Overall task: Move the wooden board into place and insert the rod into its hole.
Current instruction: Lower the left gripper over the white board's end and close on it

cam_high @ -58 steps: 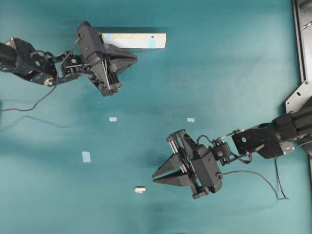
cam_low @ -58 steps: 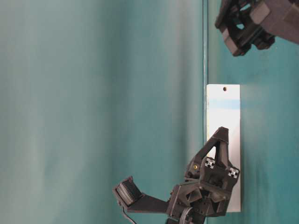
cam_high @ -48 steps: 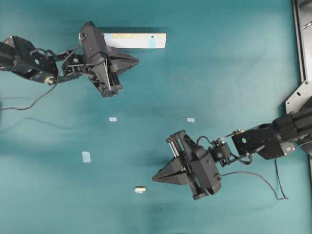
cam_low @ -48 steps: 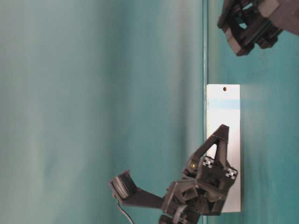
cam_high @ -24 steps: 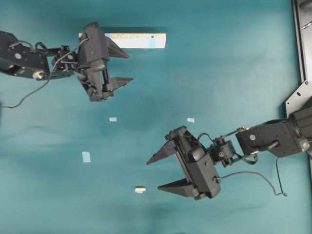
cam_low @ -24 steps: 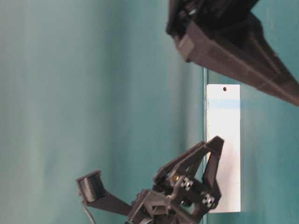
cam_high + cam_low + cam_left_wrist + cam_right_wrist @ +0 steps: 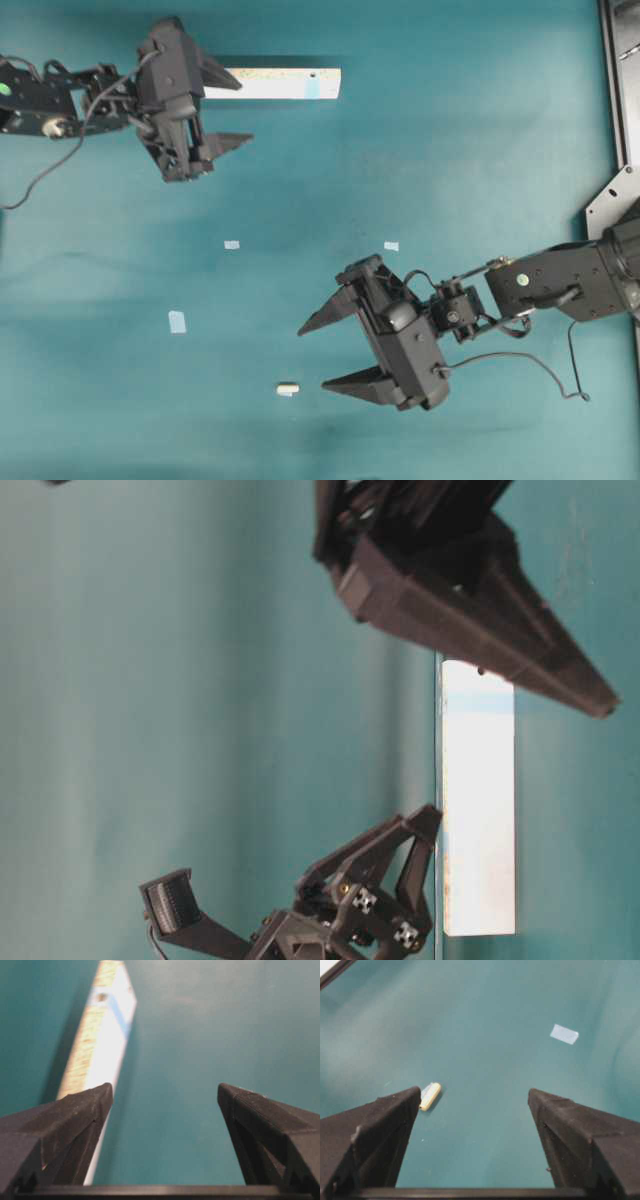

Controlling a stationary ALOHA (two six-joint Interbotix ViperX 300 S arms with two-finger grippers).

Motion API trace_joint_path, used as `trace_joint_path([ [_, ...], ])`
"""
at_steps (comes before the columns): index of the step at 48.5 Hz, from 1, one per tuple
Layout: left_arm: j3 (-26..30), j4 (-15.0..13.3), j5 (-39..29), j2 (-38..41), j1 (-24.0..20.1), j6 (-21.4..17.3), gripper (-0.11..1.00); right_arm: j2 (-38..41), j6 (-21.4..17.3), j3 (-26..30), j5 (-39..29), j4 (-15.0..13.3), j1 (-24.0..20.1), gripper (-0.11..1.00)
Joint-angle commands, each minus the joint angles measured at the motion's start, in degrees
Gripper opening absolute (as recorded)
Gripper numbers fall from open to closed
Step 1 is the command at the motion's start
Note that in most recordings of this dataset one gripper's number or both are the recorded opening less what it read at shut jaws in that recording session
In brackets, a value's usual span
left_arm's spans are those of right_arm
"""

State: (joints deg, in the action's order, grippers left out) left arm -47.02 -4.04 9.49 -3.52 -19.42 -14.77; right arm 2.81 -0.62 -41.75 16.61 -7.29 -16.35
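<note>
Both grippers have gone from closed to fully spread since the earlier frames, and the left arm has drawn back toward the left edge of the overhead view. Nearest the front edge of the overhead view, the rod (image 7: pixel 287 388) lies flat on the table (image 7: pixel 480 120), apparently on a scrap of pale tape, untouched. Just beyond it, the right gripper (image 7: pixel 311 356) hovers with jaws wide and empty, tips pointing at the rod; in the right wrist view the rod (image 7: pixel 429 1096) sits just ahead of the left-hand finger (image 7: pixel 375 1130), off the centreline. Farther from the rod, three tape squares (image 7: pixel 177 321) mark the table. Farthest away, the board (image 7: pixel 270 83) lies flat along the far edge, with the left gripper (image 7: pixel 236 112) open and empty at its left end. Judged step: approach, before either grasp. The next move calls for centring the right jaws on the rod, and for bringing the left jaws over the board to close across its width. Hidden or unclear: the board's left end is covered by the left gripper overhead; in the table-level view the right gripper (image 7: pixel 470 610) masks the board (image 7: pixel 478 810) end. Both grippers are clear of the table.
</note>
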Motion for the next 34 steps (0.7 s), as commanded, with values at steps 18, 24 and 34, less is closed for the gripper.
trace_joint_path([
  [18,0.4,0.2,-2.8,-1.0,-7.0,-10.6,0.91,-2.0,-0.9,6.7,-12.3,0.0,-0.3,0.95],
  [24,0.4,0.2,-2.7,1.1,-8.4,-11.3,0.91,-2.0,-0.9,7.9,-14.3,0.0,-0.3,0.95],
  [34,0.4,0.2,-1.1,4.5,-9.7,-11.3,0.91,-2.0,-0.9,9.3,-15.5,0.1,-0.3,0.95],
])
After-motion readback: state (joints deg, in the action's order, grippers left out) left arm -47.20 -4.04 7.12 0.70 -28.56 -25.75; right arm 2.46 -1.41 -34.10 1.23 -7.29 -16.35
